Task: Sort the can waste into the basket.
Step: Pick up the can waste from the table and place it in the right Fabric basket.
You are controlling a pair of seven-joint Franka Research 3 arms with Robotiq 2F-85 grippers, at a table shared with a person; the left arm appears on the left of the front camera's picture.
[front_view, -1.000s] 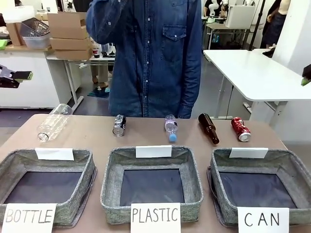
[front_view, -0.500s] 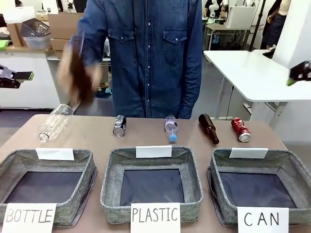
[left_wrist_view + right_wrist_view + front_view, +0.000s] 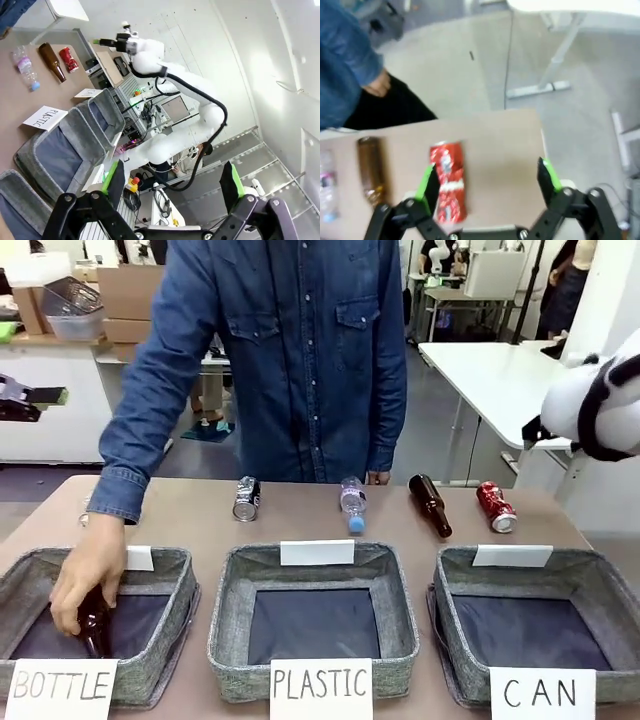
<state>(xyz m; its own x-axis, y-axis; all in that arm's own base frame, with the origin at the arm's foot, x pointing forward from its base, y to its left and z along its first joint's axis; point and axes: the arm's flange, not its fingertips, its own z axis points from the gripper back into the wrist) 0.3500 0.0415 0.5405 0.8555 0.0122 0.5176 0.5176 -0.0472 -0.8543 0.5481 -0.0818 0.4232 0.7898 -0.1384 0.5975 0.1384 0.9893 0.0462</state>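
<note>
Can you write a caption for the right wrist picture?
Open right tool hovering above the red can, brown bottle lying beside it.

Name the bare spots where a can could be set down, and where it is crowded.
Bare: table between the silver can and the plastic bottle; the floors of the PLASTIC basket and CAN basket. Crowded: the brown bottle beside the red can; the person's hand in the BOTTLE basket.

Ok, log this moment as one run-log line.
left end effector open | right end effector open, above red can | silver can on table | CAN basket empty | person's hand holds brown bottle in BOTTLE basket
</note>
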